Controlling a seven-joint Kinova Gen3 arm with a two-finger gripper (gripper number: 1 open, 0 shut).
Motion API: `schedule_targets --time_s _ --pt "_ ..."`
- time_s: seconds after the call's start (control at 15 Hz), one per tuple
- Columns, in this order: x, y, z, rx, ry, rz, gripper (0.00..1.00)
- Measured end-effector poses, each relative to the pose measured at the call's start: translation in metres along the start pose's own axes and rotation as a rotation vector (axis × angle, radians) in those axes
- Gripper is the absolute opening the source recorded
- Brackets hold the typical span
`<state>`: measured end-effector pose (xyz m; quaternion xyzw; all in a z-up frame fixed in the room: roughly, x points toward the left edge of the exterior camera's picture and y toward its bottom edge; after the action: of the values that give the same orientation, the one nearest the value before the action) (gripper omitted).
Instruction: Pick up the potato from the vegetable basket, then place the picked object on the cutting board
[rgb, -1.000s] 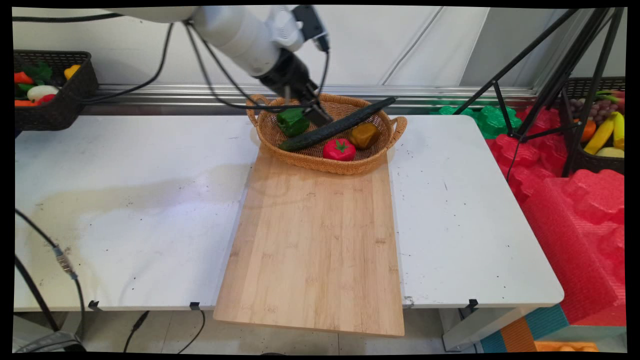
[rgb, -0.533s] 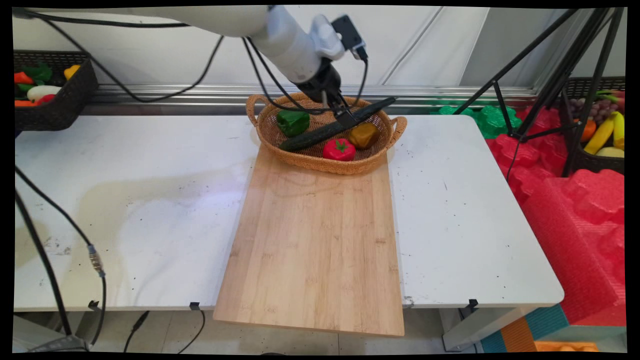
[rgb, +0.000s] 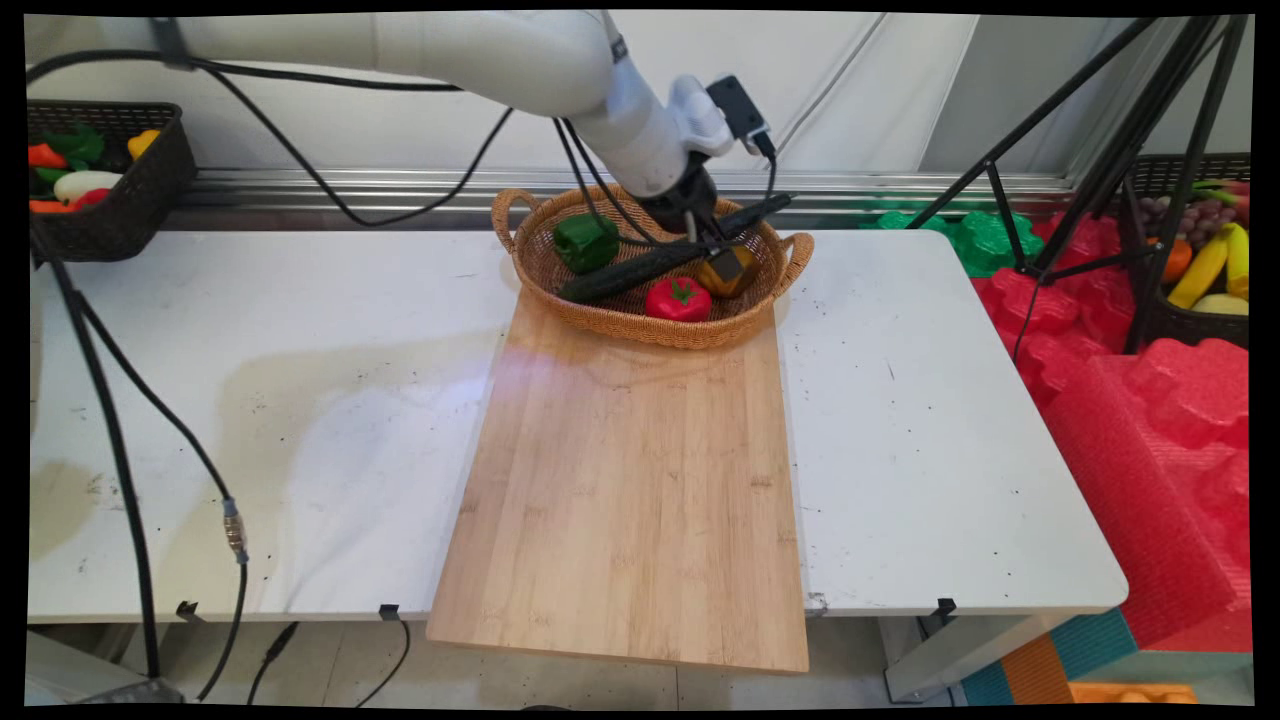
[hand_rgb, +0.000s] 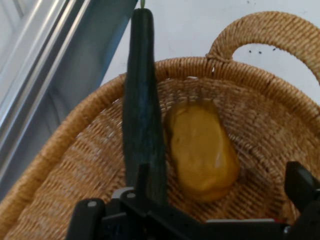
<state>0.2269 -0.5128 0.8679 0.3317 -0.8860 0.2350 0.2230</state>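
the gripper (rgb: 722, 252) hangs spread wide, empty, over the wicker basket (rgb: 790, 262), fingers still above the yellow pepper (hand_rgb: 202, 150). the cucumber (hand_rgb: 142, 100) leans on the rim, seemingly touching that pepper.

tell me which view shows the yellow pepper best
The hand view: the yellow pepper fills the middle of the picture, lying in the basket beside the cucumber. In the main view the pepper is far off, and the gripper covers part of it.
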Motion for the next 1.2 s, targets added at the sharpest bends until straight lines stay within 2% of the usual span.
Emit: schedule_targets --time_s 0.4,0.93,1.0,1.2 --pt "0.003 0.012 0.038 -0.009 -0.027 -0.067 1.0" --pt "0.0 0.012 0.069 -0.011 -0.051 -0.115 1.0" --pt "0.0 0.012 0.071 -0.013 -0.051 -0.12 0.0" --pt "-0.002 0.011 0.075 -0.01 -0.048 -0.136 0.0"
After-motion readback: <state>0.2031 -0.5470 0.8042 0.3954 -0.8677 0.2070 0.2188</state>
